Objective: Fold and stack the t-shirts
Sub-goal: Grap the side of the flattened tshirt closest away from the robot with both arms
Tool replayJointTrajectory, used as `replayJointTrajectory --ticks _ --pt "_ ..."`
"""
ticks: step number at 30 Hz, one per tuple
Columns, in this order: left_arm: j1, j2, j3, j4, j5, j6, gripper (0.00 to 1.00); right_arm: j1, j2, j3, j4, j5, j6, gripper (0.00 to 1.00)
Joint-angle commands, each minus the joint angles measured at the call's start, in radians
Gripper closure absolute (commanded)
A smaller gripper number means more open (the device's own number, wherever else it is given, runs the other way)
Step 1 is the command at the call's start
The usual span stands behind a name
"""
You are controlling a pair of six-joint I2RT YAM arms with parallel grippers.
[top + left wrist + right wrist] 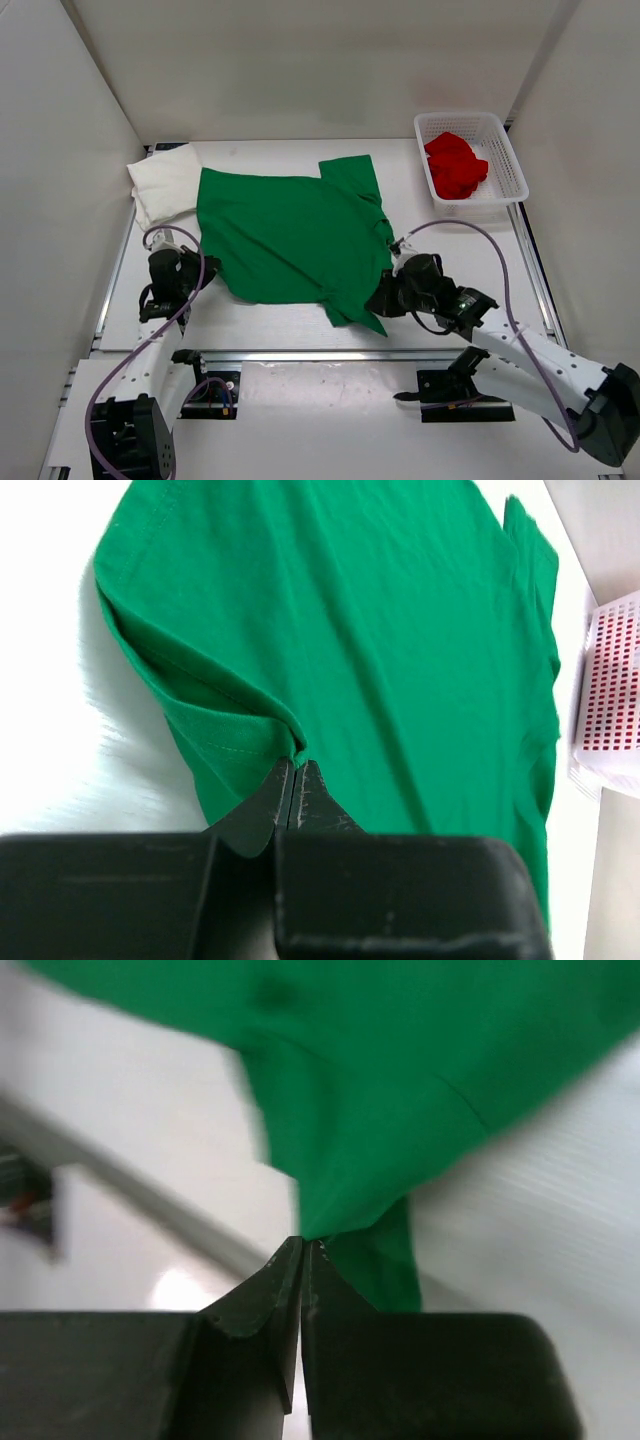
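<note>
The green t-shirt point(290, 235) lies spread across the middle of the table, with one sleeve toward the back right. At its near left edge, my left gripper point(203, 270) is shut on a fold of the green cloth point(297, 762). My right gripper point(384, 299) is at the shirt's near right corner, and the green fabric point(380, 1110) rises from its closed tips point(305, 1243). The white t-shirt point(165, 185) lies folded at the back left, touching the green one. The red t-shirt point(455, 165) is crumpled inside the basket.
A white mesh basket point(512, 170) stands at the back right corner and also shows at the right edge of the left wrist view point(612, 690). White walls close in the table on three sides. A metal rail point(320, 355) runs along the near edge.
</note>
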Motion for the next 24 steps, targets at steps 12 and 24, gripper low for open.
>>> replayJointTrajectory --ticks 12,24 --pt "0.056 0.051 0.096 0.018 0.019 0.004 1.00 -0.474 0.211 0.075 0.187 -0.301 -0.118 1.00" --pt "0.002 0.049 0.089 0.016 -0.035 0.032 1.00 -0.436 0.042 0.010 0.164 -0.048 -0.060 0.58"
